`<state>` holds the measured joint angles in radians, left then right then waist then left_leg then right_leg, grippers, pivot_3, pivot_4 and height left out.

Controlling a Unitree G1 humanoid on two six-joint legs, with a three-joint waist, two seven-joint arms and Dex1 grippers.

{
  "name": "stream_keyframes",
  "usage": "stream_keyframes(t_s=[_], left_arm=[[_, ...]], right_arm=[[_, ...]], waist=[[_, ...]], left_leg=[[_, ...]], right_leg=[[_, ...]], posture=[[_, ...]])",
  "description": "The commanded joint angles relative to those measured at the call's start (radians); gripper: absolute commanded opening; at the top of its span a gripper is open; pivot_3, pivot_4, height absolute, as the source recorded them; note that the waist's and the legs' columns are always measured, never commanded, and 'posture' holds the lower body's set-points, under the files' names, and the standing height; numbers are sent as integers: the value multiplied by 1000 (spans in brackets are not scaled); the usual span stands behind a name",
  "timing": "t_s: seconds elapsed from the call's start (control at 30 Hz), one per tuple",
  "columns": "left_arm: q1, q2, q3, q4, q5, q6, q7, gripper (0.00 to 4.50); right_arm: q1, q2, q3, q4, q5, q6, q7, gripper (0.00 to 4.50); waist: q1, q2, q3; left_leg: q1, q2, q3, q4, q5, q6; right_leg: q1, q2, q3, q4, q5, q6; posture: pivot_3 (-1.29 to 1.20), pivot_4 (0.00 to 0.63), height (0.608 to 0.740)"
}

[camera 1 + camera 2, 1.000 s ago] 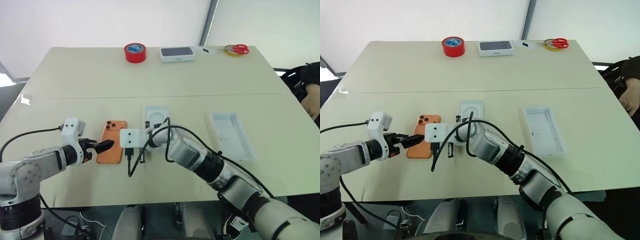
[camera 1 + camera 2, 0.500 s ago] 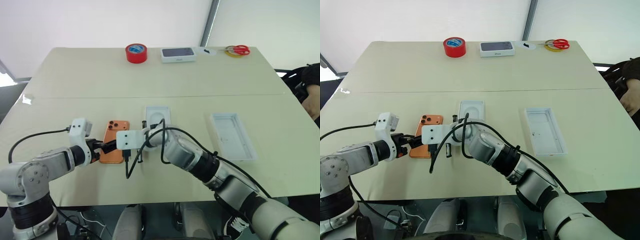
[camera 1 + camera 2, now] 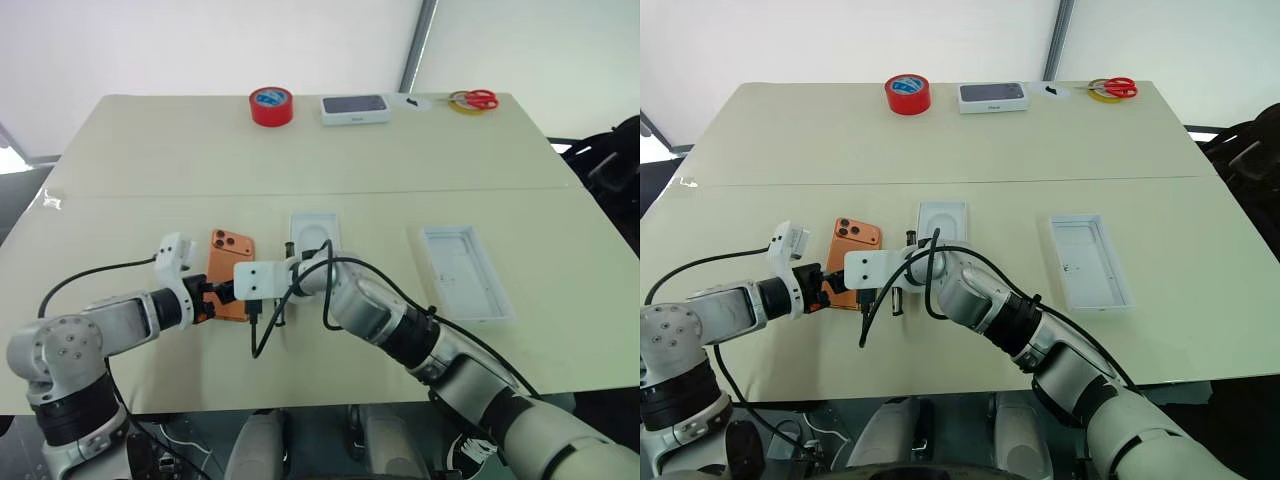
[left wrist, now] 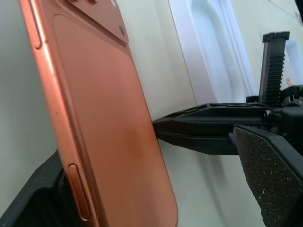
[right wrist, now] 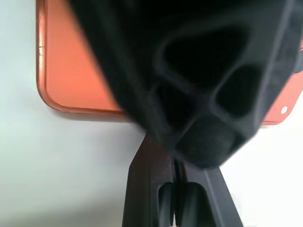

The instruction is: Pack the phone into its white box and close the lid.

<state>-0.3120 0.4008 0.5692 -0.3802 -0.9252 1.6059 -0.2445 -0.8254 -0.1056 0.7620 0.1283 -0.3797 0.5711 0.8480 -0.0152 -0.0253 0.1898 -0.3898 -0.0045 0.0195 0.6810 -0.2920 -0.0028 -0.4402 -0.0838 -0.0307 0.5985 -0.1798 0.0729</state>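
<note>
Closing in from the side, the left gripper (image 3: 212, 296), jaws spread wide, had straddled the phone (image 3: 229, 262), tipping its near end up. Shut and empty, the right gripper (image 3: 262, 316) braced the phone's other edge; the white box (image 3: 466, 270) lay just beyond.

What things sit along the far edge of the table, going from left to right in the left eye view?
Round red roll of tape → flat white box with a dark top → small white card with a dark mark → yellow tape roll with red-handled scissors on it.
</note>
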Motion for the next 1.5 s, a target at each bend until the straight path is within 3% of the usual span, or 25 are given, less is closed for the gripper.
stream_keyframes(t_s=[0.03, 0.23, 0.33, 0.5, 0.73, 0.93, 1.17, 1.37, 1.5], left_arm=[[-22, 21, 49, 11, -16, 9, 11, 4500], [-21, 13, 74, 51, -28, 9, 35, 4500], [-15, 1, 90, 66, -31, 9, 53, 3295], [-18, -3, 130, 84, -62, 9, 72, 730], [-42, -15, 207, 131, -143, 9, 136, 730], [-169, -184, 345, 175, -324, 3, 312, 730], [-181, -332, 199, 161, -501, -123, 558, 730], [-111, -257, 60, 206, -552, -176, 602, 730], [-97, -142, 36, 261, -588, -221, 589, 730]], right_arm=[[14, 6, 2, -22, -2, 6, 6, 63], [14, 9, 1, -22, -1, 8, 5, 63], [16, 9, 0, -24, -1, 13, 3, 0], [20, 1, -4, -34, -5, 16, -1, 0], [6, -32, -65, -87, 9, 32, 0, 0], [-21, -152, -306, -292, 157, 109, 99, 0], [94, -353, -520, -401, 318, 80, 163, 0], [173, -444, -558, -436, 356, 100, 129, 0], [218, -465, -544, -466, 355, 119, 94, 0]], waist=[[0, 0, 0], [0, 0, 0], [0, 0, 0], [1, -1, 0], [-1, -1, -1], [10, -2, 0], [10, -4, -1], [-1, -3, 0], [5, -4, 0]], left_leg=[[0, 0, 0, 0, 0, 0], [0, 0, 0, 0, 0, 0], [0, 0, 0, 0, 0, 0], [0, 0, 0, 0, 0, 0], [0, 0, 0, 0, 0, -1], [-2, -1, -1, 0, 0, -1], [-1, -3, -1, 0, -1, 0], [-1, -2, 1, -1, -1, 1], [-1, 0, 0, -1, -1, 0]], right_leg=[[0, 0, 0, 0, 0, 0], [0, 0, 0, 0, 0, 0], [0, 0, 0, 0, 0, 0], [0, 0, 0, 0, 0, 0], [-1, 0, 0, 0, 0, 0], [-1, -2, -2, -1, 1, 1], [1, -4, -2, -2, 1, 1], [0, -1, -1, -2, 0, 0], [-1, 2, -1, -2, -1, -1]], posture=[[0, 150, 732], [0, 150, 732], [0, 150, 732], [0, 150, 732], [0, 150, 732], [0, 150, 732], [0, 150, 732], [0, 150, 732], [0, 150, 732]])
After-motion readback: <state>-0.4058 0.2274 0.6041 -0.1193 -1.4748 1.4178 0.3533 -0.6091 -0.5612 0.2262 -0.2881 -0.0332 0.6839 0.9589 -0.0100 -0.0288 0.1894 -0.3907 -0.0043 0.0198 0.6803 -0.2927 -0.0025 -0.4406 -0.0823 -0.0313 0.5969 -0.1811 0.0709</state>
